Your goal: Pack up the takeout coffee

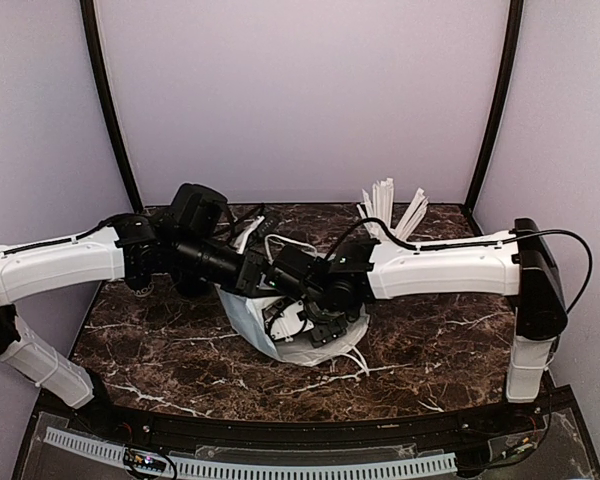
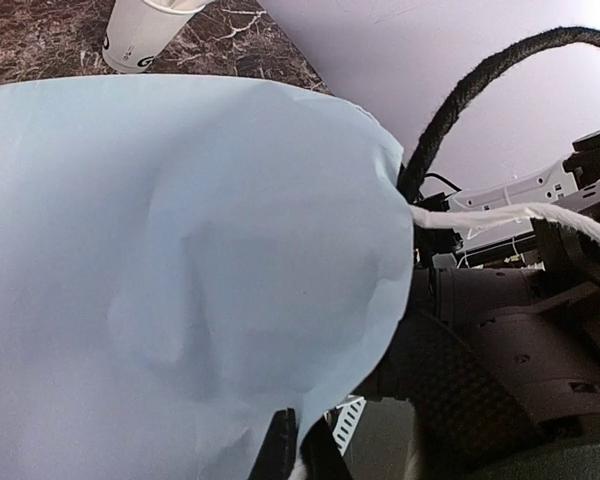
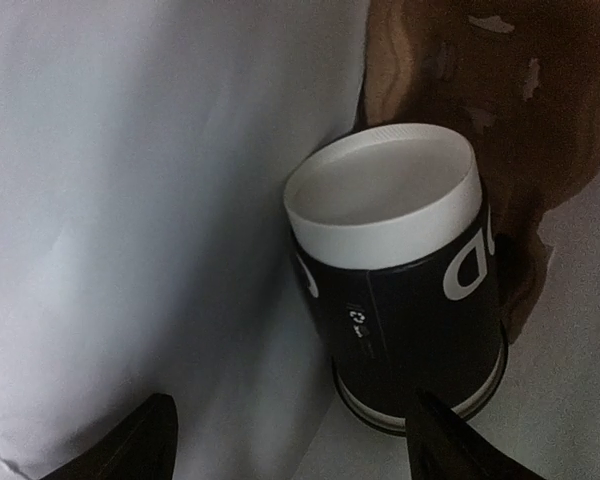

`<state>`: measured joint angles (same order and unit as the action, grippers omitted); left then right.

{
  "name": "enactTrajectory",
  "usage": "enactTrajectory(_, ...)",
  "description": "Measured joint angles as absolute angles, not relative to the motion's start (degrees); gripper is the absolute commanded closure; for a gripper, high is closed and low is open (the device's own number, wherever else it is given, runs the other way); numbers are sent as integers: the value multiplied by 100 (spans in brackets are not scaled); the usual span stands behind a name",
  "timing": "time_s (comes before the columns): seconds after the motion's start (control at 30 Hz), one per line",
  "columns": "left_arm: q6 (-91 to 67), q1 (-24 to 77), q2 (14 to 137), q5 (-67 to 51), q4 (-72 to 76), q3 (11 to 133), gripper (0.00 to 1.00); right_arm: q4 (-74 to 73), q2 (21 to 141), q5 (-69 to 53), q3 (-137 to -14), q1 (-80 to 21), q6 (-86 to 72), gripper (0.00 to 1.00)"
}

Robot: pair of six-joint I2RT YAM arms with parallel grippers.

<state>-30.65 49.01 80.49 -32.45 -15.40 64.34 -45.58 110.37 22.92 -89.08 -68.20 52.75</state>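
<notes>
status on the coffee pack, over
Left gripper shut on white bag. Right gripper open over takeout coffee, not gripping. Its base faces the wrist camera, bag wall against its side.

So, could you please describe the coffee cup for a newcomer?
Look at the white bag in the middle of the table. The coffee cup sits inside it; its sides are dark with white lettering, unlike the white cup outside the bag.
</notes>
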Motion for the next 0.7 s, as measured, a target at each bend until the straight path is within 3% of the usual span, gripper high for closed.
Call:
enactTrajectory(0.3,-3212,4895,7732,-3710,-1389,6434,100,-5273,10796,2180,-9376,-7008,5317,21)
enactTrajectory(0.7,-3970,4840,7664,-5308,-333,6014,100,-7881,11089,1094,-10910,-7336,4851,20)
